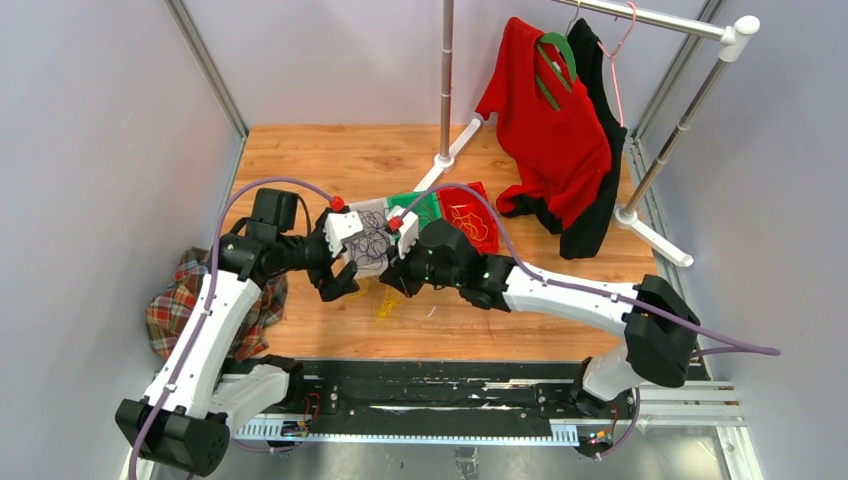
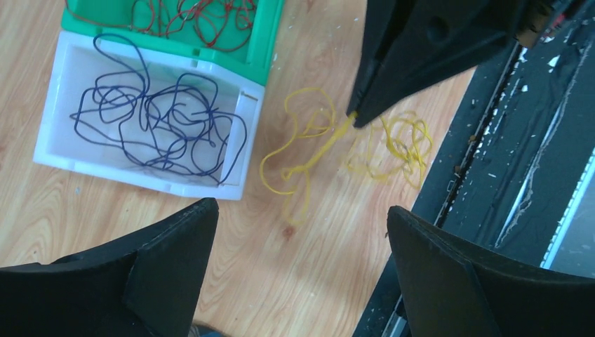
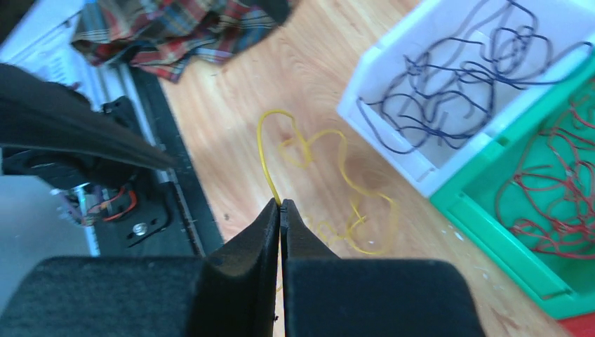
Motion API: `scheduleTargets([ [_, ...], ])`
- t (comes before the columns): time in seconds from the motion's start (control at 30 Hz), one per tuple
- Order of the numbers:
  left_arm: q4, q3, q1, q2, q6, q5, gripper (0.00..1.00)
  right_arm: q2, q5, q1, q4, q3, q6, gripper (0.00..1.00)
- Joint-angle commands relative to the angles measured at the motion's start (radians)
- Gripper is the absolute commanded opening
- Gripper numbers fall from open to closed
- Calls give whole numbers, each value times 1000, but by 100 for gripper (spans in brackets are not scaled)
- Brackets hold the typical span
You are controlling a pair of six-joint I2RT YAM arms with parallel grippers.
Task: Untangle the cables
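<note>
A loose yellow cable (image 3: 342,165) lies looped on the wooden table in front of the bins. My right gripper (image 3: 281,205) is shut on one strand of it, which rises from the tips. Seen from the left wrist, those black fingertips (image 2: 354,119) pinch the yellow cable (image 2: 295,172). My left gripper (image 2: 300,208) hovers open above the table with nothing between its fingers. Dark purple cables (image 2: 161,123) fill a white bin (image 2: 140,179). Red-brown cables (image 2: 196,17) lie in a green bin (image 2: 263,42).
A red bin (image 1: 470,215) holding yellow strands sits to the right of the green one. A plaid cloth (image 1: 180,300) is heaped at the table's left edge. A clothes rack with a red garment (image 1: 550,120) stands at the back right. A black rail (image 1: 430,395) runs along the near edge.
</note>
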Motion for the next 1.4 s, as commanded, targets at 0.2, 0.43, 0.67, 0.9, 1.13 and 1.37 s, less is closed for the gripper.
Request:
scheduleTargets([
  [0.2,-7,8,4,-10,74,134,86,-47,-136,71,-8,38,22,1],
  [0.43,-66,-17,-8,-19,116,228,71,-78,-148,76,4,37,43,1],
  [0.67,-70,-8,-26,-11,94,245,43,-103,-141,76,23,26,62,1],
  [0.9,-71,59,-30,-10,14,255,1,-116,-67,78,39,-6,81,12],
  [1.13,-70,162,-53,-35,-103,265,1,-82,84,110,67,10,67,38],
  [1.37,-68,242,-58,-63,-162,265,0,-87,167,122,112,-11,74,30],
])
